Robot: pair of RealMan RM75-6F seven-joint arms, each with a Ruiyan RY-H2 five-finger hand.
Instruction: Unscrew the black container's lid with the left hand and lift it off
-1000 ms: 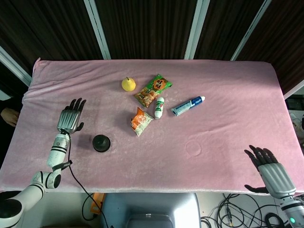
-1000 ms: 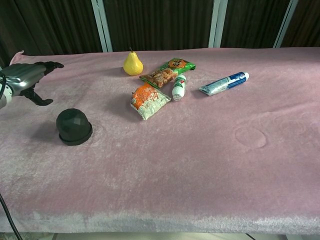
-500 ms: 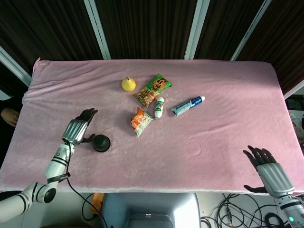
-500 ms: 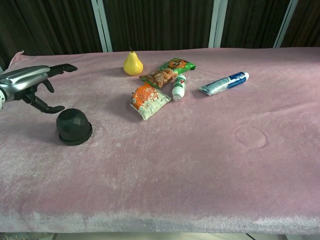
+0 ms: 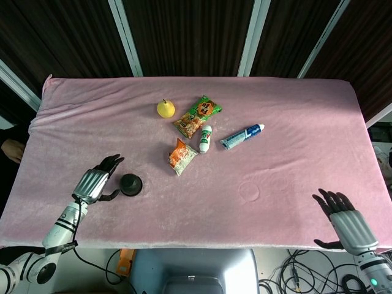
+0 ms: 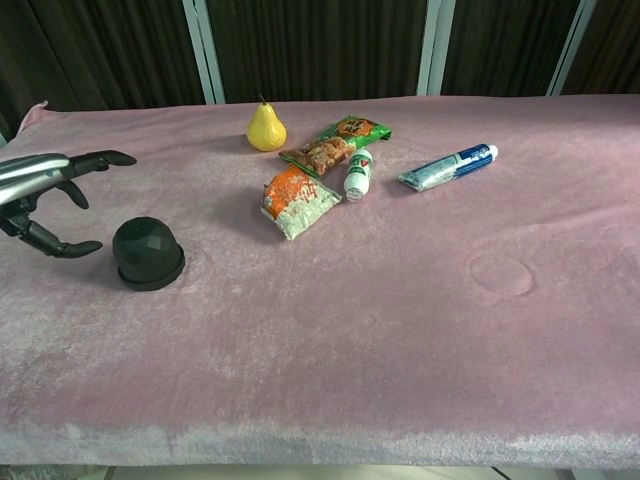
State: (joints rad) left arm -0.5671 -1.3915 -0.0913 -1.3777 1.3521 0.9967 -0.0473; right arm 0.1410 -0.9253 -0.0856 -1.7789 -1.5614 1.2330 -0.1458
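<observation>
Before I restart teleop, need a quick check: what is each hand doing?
Left hand: open, fingers spread beside the black container, holding nothing.
Right hand: open, empty, near the table's front edge.

left hand (image 6: pixel 40 195): cut by chest-view edge | right hand (image 5: pixel 348 222): absent there | snack labels: unreadable

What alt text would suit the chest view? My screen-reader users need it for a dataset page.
The robot's left hand hovers open beside a black container, not touching it, on a pink cloth-covered table. Farther back lie a yellow pear, two snack packets, a small white bottle and a blue tube.
</observation>
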